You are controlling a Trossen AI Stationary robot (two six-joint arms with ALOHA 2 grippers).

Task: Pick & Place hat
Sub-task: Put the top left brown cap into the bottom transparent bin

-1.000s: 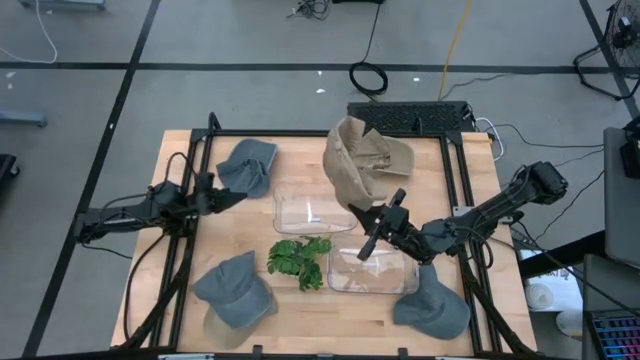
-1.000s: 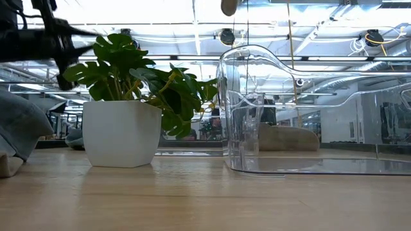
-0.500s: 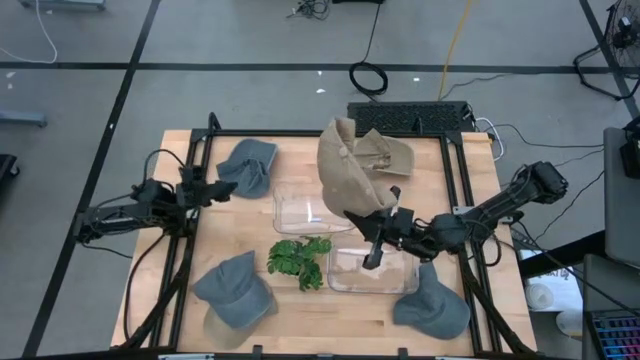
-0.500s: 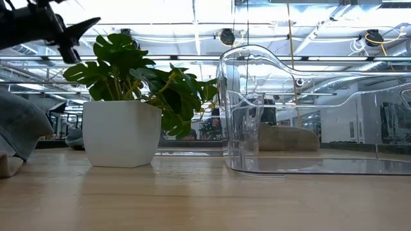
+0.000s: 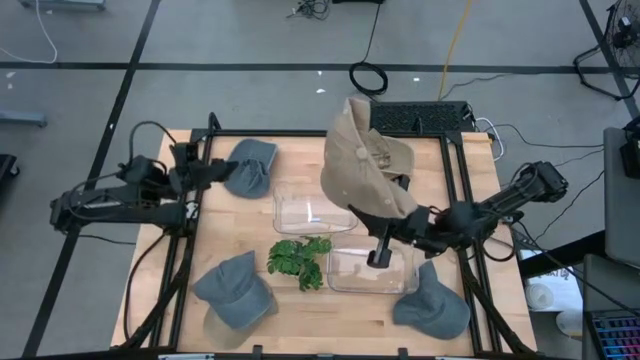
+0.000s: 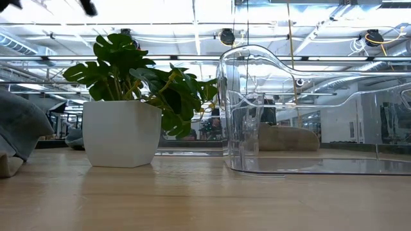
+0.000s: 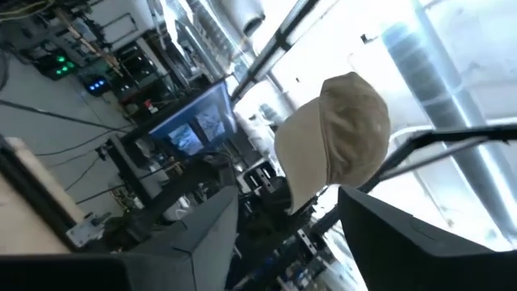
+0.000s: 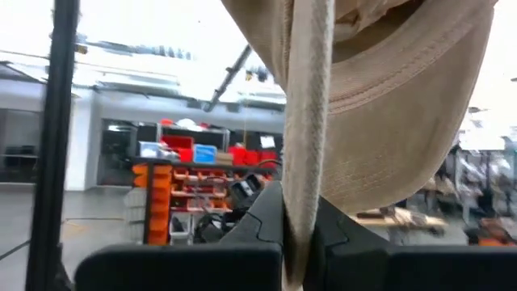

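The pick is complete and the place remains: the right end effector (image 5: pixel 383 238) is pinched on the edge of the tan hat (image 5: pixel 362 172) and holds it aloft over the far clear bin (image 5: pixel 310 208), off the surface (image 5: pixel 300 305). As seen from above, the hat's long axis runs obliquely, from its free far end down to the clamped near-right edge. The left end effector (image 5: pixel 213 172), fingers spread, is rising well above the level of a grey cap (image 5: pixel 248 165) at the far left.

A potted plant (image 5: pixel 297 261) stands beside two clear plastic bins (image 5: pixel 312 208) (image 5: pixel 371 271) on the wooden table (image 5: pixel 330 305).
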